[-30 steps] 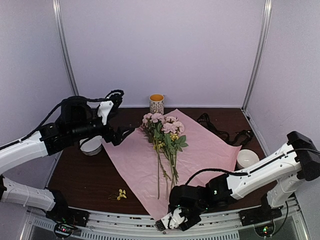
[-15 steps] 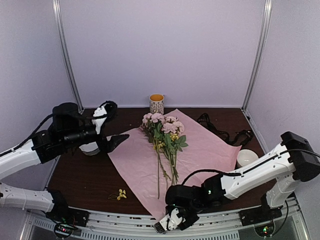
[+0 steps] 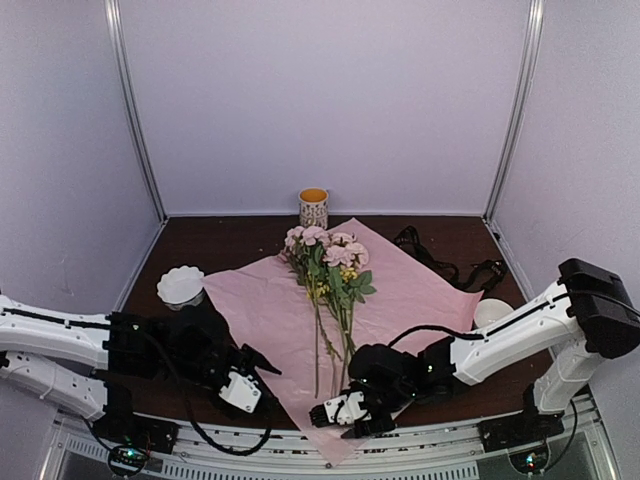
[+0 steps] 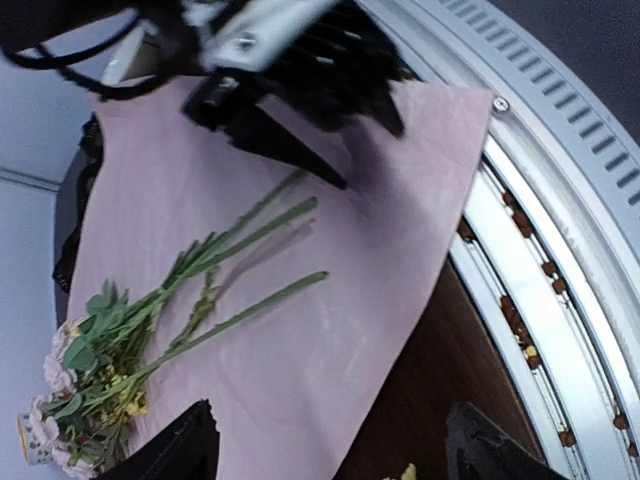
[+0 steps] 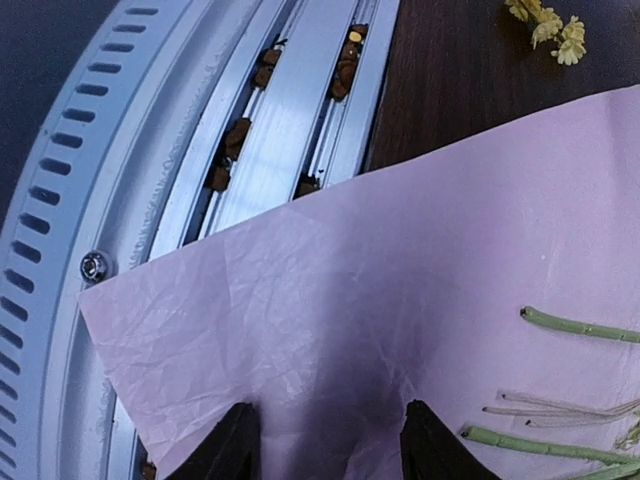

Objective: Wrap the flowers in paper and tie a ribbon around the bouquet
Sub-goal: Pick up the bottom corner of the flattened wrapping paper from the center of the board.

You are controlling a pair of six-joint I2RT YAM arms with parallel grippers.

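The flowers lie along the middle of the paper, pink heads at the far end and bare stem ends pointing near. The sheet is spread flat on the table like a diamond, and its near corner hangs over the metal rail.

The right gripper is low over that near corner. Its fingers are parted, with creased paper lying flat between them. The stem ends are just to their far side and not between the jaws (I cannot tell whether the tips touch the sheet).

The left gripper sits low over the bare table by the paper's near-left edge. Its fingers are spread wide and hold nothing, and the flowers are well apart from it.

A few loose yellow blossoms lie on the table left of the sheet. Farther out are a white bowl at far left, a cup beyond the blooms and a black ribbon at far right.
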